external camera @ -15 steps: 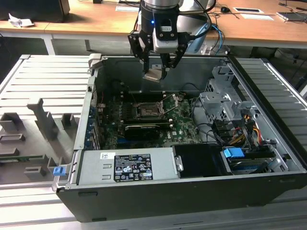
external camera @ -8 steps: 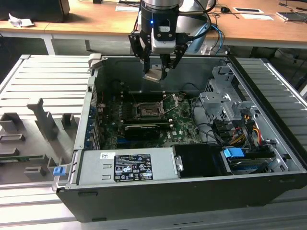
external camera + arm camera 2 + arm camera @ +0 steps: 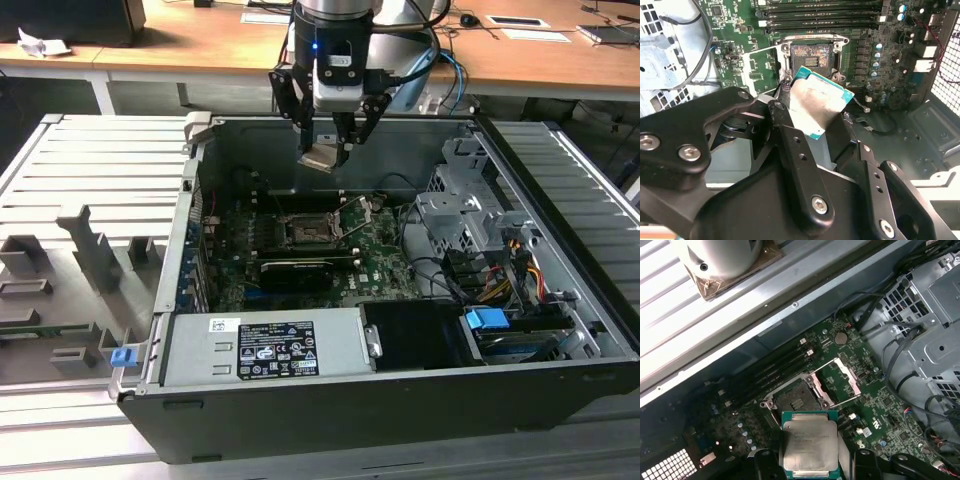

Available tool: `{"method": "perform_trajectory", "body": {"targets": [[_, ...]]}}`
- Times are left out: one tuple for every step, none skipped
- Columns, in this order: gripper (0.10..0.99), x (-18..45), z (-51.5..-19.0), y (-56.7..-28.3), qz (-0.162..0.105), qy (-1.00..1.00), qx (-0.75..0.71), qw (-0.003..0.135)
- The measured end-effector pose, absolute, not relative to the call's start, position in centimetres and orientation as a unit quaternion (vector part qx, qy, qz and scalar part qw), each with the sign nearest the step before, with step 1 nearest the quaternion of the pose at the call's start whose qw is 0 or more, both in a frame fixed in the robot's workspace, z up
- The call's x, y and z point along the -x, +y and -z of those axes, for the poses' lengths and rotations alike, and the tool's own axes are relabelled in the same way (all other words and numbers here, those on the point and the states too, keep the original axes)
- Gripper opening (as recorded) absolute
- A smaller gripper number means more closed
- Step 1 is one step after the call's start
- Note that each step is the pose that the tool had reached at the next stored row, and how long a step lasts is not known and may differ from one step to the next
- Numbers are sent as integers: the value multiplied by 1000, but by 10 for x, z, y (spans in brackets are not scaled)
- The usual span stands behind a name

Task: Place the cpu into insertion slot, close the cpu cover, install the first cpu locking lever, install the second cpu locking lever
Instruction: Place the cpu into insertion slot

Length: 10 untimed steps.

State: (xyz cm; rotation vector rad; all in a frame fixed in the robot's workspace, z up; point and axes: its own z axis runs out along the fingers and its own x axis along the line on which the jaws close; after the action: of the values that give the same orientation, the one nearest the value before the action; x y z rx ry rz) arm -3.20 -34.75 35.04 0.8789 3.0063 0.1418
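Cpu (image 3: 809, 445) hangs in my gripper (image 3: 810, 460), pinched by two opposite edges between the fingers, its silvery metal top facing the first wrist view. The jaws are drawn in only as far as the chip's width lets them. I touch nothing else.

In the exterior view I hold the cpu (image 3: 322, 160) in the air inside the open computer case (image 3: 560, 390), well apart from the green motherboard (image 3: 385, 260), and the chip looks tilted rather than flat.

The insertion slot (image 3: 795, 400) lies below me on that board and, in the exterior view, nearer the camera than my fingers, so the way to it runs down and forward. Its dark centre is bare. The cpu cover (image 3: 849, 377) stands swung up beside it, leaving the socket open from above.

The chip is slightly oblong, so its long axis matters, and how its edges sit. In the first wrist view they seem turned a little against the slot's metal edging. I judge the two are not yet squared up, though the camera's slant may account for part of that.
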Motion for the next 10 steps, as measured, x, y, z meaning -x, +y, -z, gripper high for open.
{"method": "perform_trajectory", "body": {"targets": [[525, 32, -350, -348, -45, 958, -283, 3], [525, 32, -350, -348, -45, 957, -285, 3], [525, 32, -350, -348, -45, 956, -289, 4], [525, 32, -350, -348, -45, 955, -292, 4], [525, 32, -350, -347, -45, 954, -296, 4], [525, 32, -350, -348, -45, 953, -301, 4], [525, 32, -350, -348, -45, 951, -305, 4], [525, 32, -350, -348, -45, 951, -307, 4], [525, 32, -350, -348, -45, 950, -310, 5], [525, 32, -349, -348, -45, 949, -314, 5]]}}
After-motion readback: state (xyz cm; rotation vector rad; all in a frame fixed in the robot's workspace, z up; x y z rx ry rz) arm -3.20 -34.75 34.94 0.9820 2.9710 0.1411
